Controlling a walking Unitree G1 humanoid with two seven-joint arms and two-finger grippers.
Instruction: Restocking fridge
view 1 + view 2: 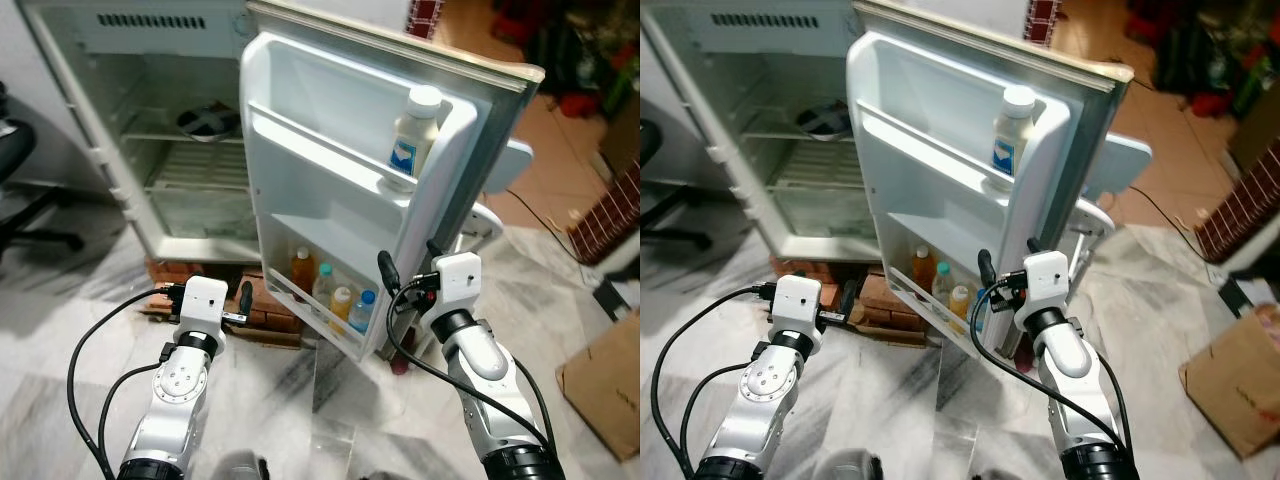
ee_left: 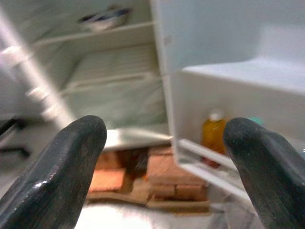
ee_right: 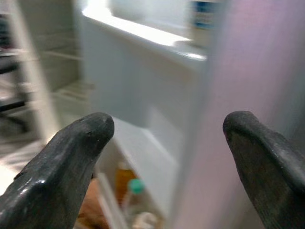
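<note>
White plastic lines the fridge [image 1: 120,150], which stands on bricks [image 1: 270,300] with its door [image 1: 330,170] swung wide toward the robot. On the door's upper shelf stands one tall white bottle [image 1: 415,135] with a blue label. The bottom door rack [image 1: 335,325] holds a short row of drinks: an orange bottle [image 1: 302,270], a green-capped bottle [image 1: 323,285], a yellow bottle [image 1: 341,305] and a blue-capped bottle [image 1: 363,310], packed close together. Inside the cabinet, a dark bowl [image 1: 208,120] sits on the wire shelf; the shelves below it look bare.

Both arms are raised in front of the door. The left pincer [image 2: 164,167] is spread wide with nothing between its fingers, aimed at the gap between cabinet and door, low near the bricks. The right pincer [image 3: 167,157] is likewise spread and carries nothing, close beside the door's outer edge at the height of the bottom rack.

As a judgement, the restocking looks partly done: the door racks already hold several bottles, yet most of the cabinet is unfilled, and neither pincer has an item to place. No stock waiting to be loaded can be made out on the marble floor [image 1: 330,400]; a cardboard box [image 1: 605,385] lies off to the right, its contents not visible. What seems left is fetching more goods, shelving them, and closing the door.
</note>
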